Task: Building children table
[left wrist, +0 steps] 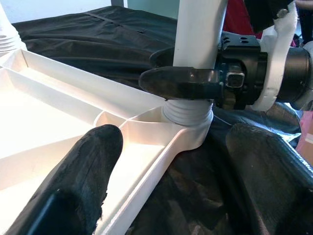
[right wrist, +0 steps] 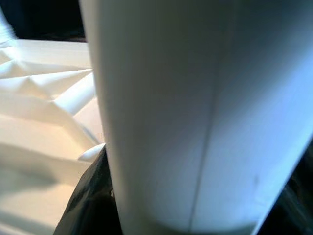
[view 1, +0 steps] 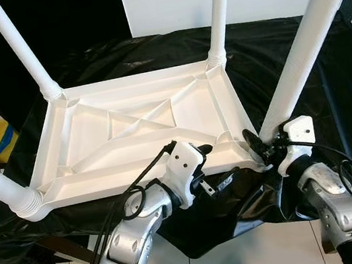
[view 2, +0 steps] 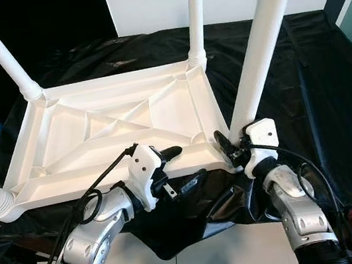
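Right now the right gripper [view 1: 258, 144] looks clamped on the near-right leg [view 1: 311, 33], upright in the upturned tabletop [view 1: 128, 123]; the left gripper [view 1: 211, 166], fingers apart, straddles the rim beside it.

White plastic tabletop [view 1: 129, 129] lies upside down on black sheet, ribbed underside up, diagonal braces crossing at centre. Four round white legs [view 1: 311, 33] stand upright, one in each corner socket; near-right leg's ribbed base seated in socket.
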Tool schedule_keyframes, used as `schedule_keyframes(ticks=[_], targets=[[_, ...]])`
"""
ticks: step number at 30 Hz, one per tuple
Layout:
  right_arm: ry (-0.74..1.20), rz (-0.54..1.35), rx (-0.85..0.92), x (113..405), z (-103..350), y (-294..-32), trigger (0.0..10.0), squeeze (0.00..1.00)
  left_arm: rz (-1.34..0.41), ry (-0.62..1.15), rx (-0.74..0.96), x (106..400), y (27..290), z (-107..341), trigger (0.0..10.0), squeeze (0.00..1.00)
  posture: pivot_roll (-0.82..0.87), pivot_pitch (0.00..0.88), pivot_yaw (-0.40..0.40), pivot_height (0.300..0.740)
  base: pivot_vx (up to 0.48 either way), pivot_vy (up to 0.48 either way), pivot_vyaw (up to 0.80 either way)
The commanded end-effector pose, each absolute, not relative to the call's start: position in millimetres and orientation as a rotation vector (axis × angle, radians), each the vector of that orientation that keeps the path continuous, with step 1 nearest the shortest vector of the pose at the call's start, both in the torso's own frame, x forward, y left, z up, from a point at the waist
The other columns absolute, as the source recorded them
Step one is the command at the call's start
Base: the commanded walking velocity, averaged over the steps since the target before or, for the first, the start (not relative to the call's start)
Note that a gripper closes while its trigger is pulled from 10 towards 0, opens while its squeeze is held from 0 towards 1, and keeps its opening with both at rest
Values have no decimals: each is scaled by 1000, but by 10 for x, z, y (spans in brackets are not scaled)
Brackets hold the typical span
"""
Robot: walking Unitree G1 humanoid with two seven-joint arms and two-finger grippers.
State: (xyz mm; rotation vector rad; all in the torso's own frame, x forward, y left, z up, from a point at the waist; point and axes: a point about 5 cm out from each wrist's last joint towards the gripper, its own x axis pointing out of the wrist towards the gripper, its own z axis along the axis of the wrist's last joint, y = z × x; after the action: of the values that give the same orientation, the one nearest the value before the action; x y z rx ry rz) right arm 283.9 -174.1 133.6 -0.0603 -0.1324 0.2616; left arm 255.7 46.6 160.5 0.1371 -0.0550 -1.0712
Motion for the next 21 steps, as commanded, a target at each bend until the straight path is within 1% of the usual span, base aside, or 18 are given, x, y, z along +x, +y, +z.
schedule_keyframes(ticks=[1,5,6,9,12,14,18,21], targets=[[-27,175,-34,2806,1132,-1747,10000,0,-1079,-44,137,2519,468,1588,10000,0,-96,131,10,740,0,0,0],[-12,76,-32,2797,1087,-1724,10000,0,-1079,-43,136,2516,464,1586,10000,0,-95,127,6,740,0,0,0],[-12,76,-32,2797,1087,-1724,10000,0,-1079,-43,136,2516,464,1586,10000,0,-95,127,6,740,0,0,0],[10,-52,-17,2766,1030,-1678,10000,0,-1081,-44,136,2512,457,1584,10000,0,-91,124,2,740,0,0,0],[14,-98,-17,2752,1020,-1664,10000,0,-1082,-44,135,2510,455,1584,10000,0,-91,124,2,740,0,0,0],[31,-169,5,2718,987,-1602,10000,0,-1083,-44,135,2505,450,1586,10000,0,-86,124,-1,740,0,0,0],[26,-165,39,2710,1003,-1515,10000,0,-1085,-42,134,2498,450,1581,10000,0,-89,122,0,740,0,0,0],[28,-165,42,2708,1004,-1510,10000,0,-1087,-41,134,2495,447,1579,10000,0,-88,120,-1,740,0,0,0]])
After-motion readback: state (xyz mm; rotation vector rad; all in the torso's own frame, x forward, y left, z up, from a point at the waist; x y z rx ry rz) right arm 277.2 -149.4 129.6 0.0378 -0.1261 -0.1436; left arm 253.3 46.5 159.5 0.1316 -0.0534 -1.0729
